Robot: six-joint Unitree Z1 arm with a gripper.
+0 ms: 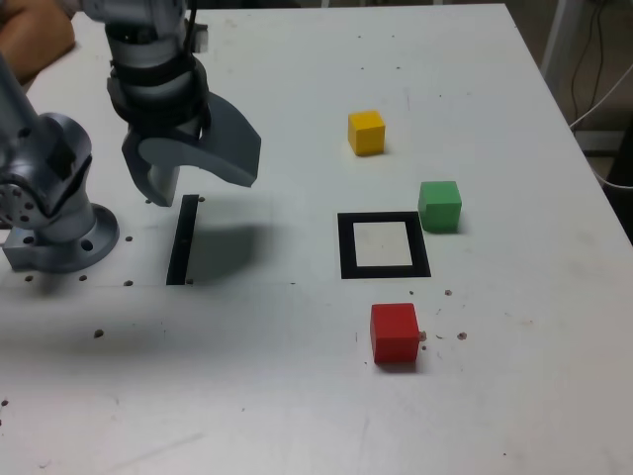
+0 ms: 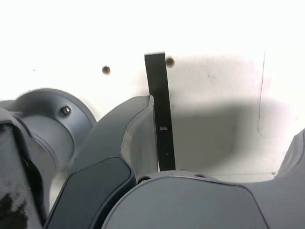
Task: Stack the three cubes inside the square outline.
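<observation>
Red cube (image 1: 395,333), nearest; end effector (image 1: 193,163) open, empty, apparently hovering well toward the exterior view's left of all cubes and square outline (image 1: 384,244).

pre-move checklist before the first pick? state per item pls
1. Gripper open and empty: ok, jaws spread, nothing between them.
2. Square outline free of anything: ok, white centre bare.
3. All cubes visible and apart: ok, red cube, green cube, yellow cube each stand alone on the table.
4. Gripper over a cube: not ok, it hangs above the black strip, at the exterior view's left.
5. Green cube clear of the outline: cannot tell, it sits close to one corner.
</observation>
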